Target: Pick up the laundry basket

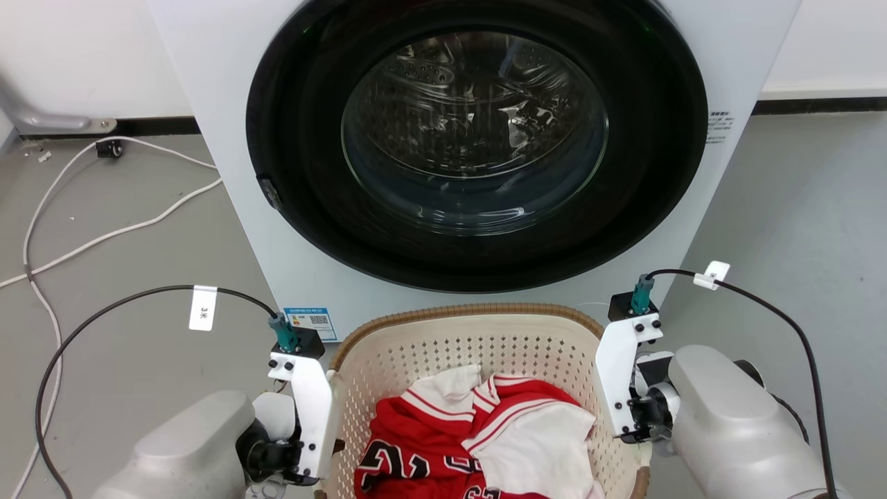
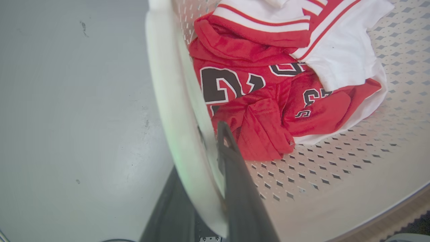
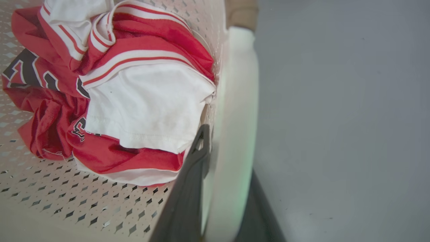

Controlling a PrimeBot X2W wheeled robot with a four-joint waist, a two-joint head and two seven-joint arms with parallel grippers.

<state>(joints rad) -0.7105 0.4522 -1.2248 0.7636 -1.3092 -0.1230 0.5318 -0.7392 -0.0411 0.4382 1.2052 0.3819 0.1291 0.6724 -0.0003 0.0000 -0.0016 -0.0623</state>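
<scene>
The laundry basket (image 1: 478, 341), cream perforated plastic with a brown woven-look rim, stands on the floor right in front of me. It holds red and white jerseys (image 1: 471, 436). My left gripper (image 1: 330, 443) is at the basket's left side. In the left wrist view my left gripper (image 2: 198, 151) is shut on the white side handle (image 2: 168, 101), one finger inside the basket and one outside. My right gripper (image 1: 625, 431) is at the right side. In the right wrist view my right gripper (image 3: 228, 151) clamps the right handle (image 3: 235, 101) the same way.
A white washing machine (image 1: 208, 104) with its round glass door (image 1: 478, 138) closed stands directly behind the basket. White cables (image 1: 104, 235) trail over the grey floor at the left. Bare floor (image 1: 797, 208) lies to the right.
</scene>
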